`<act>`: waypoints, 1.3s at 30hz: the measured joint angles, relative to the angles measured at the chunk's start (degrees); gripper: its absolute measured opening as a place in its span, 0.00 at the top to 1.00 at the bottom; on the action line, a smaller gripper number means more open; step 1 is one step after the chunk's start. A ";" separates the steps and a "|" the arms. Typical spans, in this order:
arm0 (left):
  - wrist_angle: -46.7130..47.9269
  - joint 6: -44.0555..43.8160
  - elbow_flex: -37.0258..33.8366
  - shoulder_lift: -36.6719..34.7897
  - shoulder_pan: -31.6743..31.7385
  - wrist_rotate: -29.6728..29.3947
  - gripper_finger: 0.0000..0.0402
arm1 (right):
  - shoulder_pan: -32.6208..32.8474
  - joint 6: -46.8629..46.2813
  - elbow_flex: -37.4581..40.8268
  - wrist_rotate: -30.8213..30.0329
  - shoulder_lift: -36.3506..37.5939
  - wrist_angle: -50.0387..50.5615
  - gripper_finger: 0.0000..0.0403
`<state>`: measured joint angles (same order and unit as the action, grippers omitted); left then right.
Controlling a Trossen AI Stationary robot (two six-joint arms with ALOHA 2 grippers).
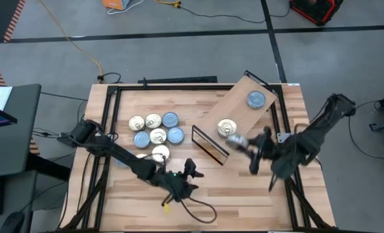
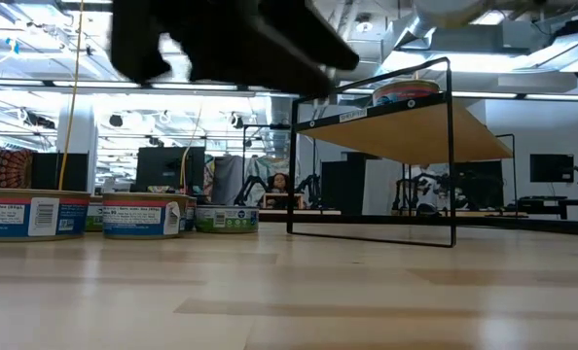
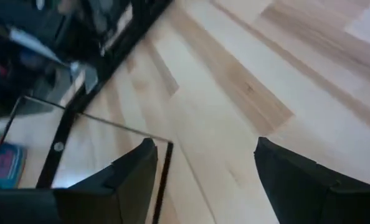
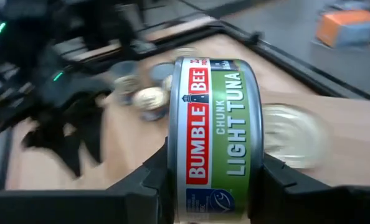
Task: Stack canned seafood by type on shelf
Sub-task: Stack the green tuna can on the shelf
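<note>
**Right fingers clamp a tuna tin by the shelf; left fingers spread, empty**

Right fingers (image 4: 213,186) clenched on a tin (image 4: 217,134), held on edge, green "Bumble Bee Chunk Light Tuna" label facing the wrist camera. In the high view this held tin (image 1: 238,140) sits at the shelf's (image 1: 240,103) 5 o'clock edge, just beside a gold tin (image 1: 226,127) lying on the board. A blue tin (image 1: 256,99) rests on the shelf toward 1 o'clock. Right arm reaches in from 3 o'clock.

Left fingers (image 3: 200,180) released, nothing between them, only bare bench (image 3: 235,93) past them. In the high view the left gripper (image 1: 191,172) is over the bench at about 6 o'clock, well apart from the shelf.

Loose tins (image 1: 154,129), gold and blue, cluster on the bench at 9 o'clock of the shelf. In the low view they stand in a row at left (image 2: 133,214), with the shelf frame (image 2: 451,146) at right.
</note>
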<state>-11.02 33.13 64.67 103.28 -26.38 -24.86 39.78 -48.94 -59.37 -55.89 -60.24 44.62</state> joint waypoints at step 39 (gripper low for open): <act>-31.18 0.96 -23.39 -17.94 15.03 28.97 0.40 | -59.71 9.76 7.17 35.40 19.56 -2.41 0.59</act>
<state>-42.20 34.10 41.28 85.34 -11.35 4.12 -19.93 -39.18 -52.21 -20.49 -40.68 42.21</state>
